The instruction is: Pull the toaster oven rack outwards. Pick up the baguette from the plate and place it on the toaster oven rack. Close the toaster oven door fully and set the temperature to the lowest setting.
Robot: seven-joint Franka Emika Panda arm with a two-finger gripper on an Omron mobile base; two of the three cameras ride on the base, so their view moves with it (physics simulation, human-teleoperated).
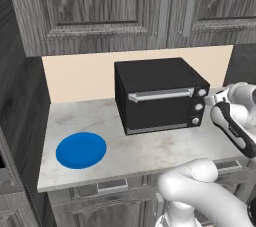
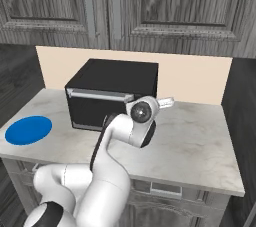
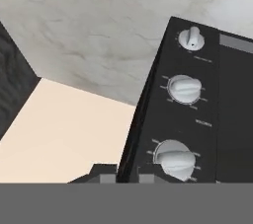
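Observation:
The black toaster oven [image 1: 155,96] stands on the counter with its door [image 1: 160,111] shut and its silver bar handle [image 1: 160,94] across the top. The rack and the baguette are hidden. Nothing lies on the blue plate [image 1: 81,149], which sits at the counter's front left. My gripper [image 1: 211,99] hovers at the oven's right front corner, beside the column of three silver knobs [image 3: 185,89]. In the hand view my gripper [image 3: 123,178] has its fingertips a small gap apart, with nothing between them, just short of the nearest knob [image 3: 174,159].
The marble counter [image 1: 150,151] runs from the plate to the right of the oven, with a beige backsplash [image 1: 80,78] behind. Grey wall cupboards [image 1: 125,6] hang above. A dark tall wall [image 1: 20,121] closes the left end.

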